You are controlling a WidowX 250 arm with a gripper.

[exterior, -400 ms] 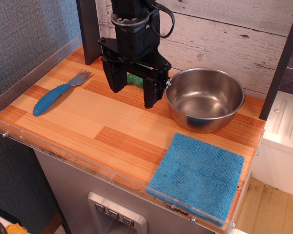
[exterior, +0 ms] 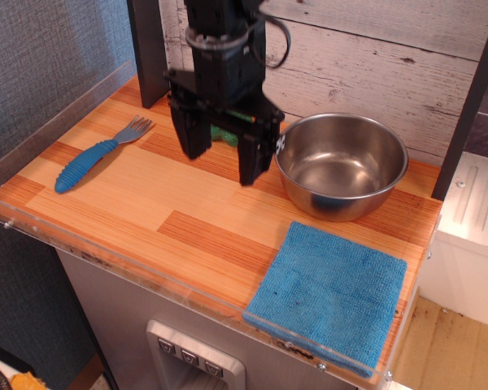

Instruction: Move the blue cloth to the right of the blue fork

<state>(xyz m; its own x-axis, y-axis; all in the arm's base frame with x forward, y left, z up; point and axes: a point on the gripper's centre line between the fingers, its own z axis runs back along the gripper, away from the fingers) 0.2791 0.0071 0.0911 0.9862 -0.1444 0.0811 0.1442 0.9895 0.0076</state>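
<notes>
The blue cloth (exterior: pixel 329 294) lies flat at the front right corner of the wooden table, just in front of the steel bowl. The blue fork (exterior: pixel 95 156) lies at the left side, its ribbed handle pointing front-left and its grey tines toward the back. My gripper (exterior: pixel 225 162) hangs open and empty above the table's back middle, between the fork and the bowl. It is far from the cloth, up and to its left.
A steel bowl (exterior: pixel 342 163) stands at the back right, close to my right finger. A green toy (exterior: pixel 225 132) sits behind the gripper, mostly hidden. A clear plastic rim (exterior: pixel 146 272) edges the table. A dark post (exterior: pixel 146 49) stands at the back left.
The gripper has shifted slightly, with a little motion blur. The cloth, fork and bowl have not moved.
</notes>
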